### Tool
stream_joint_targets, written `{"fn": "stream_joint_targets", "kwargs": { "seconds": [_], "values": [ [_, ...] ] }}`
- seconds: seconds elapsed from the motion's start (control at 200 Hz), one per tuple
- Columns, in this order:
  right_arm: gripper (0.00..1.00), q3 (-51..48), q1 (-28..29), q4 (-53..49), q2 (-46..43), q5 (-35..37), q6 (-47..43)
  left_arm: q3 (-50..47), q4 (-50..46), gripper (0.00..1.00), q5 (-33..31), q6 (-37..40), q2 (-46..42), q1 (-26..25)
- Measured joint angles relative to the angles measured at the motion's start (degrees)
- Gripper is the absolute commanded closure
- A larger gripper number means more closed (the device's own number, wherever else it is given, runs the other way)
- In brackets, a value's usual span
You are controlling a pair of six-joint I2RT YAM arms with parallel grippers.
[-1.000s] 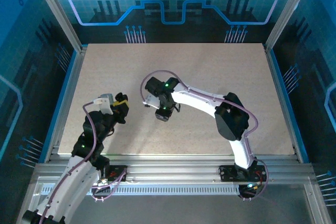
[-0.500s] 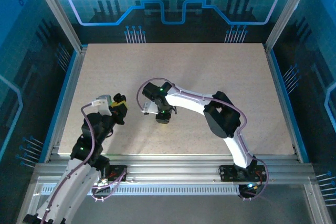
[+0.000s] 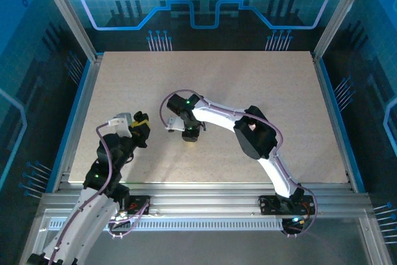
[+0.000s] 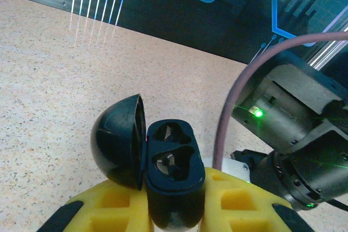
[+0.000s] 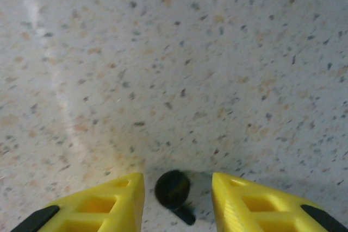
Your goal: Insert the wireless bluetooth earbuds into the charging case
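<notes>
One dark earbud (image 5: pixel 173 189) lay on the speckled table (image 5: pixel 217 52), round head uppermost and short stem pointing toward the near edge of the right wrist view. The right gripper (image 5: pixel 178 182) straddled it, yellow fingers (image 5: pixel 103 202) apart with a gap on each side, gripping nothing.

The bud was small and rounded, so a closing pinch that met it off-centre would probably have squirted it sideways or rolled it out from between the pads. A grip on the head alone might also have let it twist, leaving the stem wrongly turned for its seat.

The charging case (image 4: pixel 171 172) was black and clamped between the fingers of the left gripper (image 4: pixel 174 210). Its domed lid (image 4: pixel 117 139) was swung open to one side and its two shaped wells (image 4: pixel 169 150) faced the camera. Whether either well was already filled could not be told.

Those wells looked close-fitting, so a bud brought in tilted would likely have jammed on the rim or dropped to the table. A hard push could have shifted the case in its grip or knocked the lid shut. The right arm's pink cable (image 4: pixel 228 107) hung near the case and might have brushed it.

No brand, label or lettering could be read on bud or case. The back wall (image 4: pixel 163 4) carried blue circuit-style lines.
</notes>
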Motion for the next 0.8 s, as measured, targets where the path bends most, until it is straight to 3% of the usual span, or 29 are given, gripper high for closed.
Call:
{"fn": "stream_joint_targets", "kwargs": {
  "seconds": [0.145, 0.375, 0.565, 0.795],
  "values": [
    [0.69, 2.78, -0.5, -1.16, 1.84, 0.57, -0.24, 0.0, 0.02, 0.83, 0.02, 0.0, 0.28, 0.0],
    [0.7, 5.16, -0.92, -2.93, 3.28, 1.2, 0.04, 0.0, 0.2, 0.83, 0.02, 0.0, 1.62, 0.0],
    [0.65, 7.28, -2.16, -4.02, 4.31, 1.84, 2.78, 0.0, 0.57, 0.83, 0.04, -0.04, 3.26, 0.02],
    [0.59, 11.78, -7.61, -5.84, 4.52, -1.31, 10.78, 0.0, 0.92, 0.83, 0.04, -0.48, 4.13, 0.02]
  ]
}}
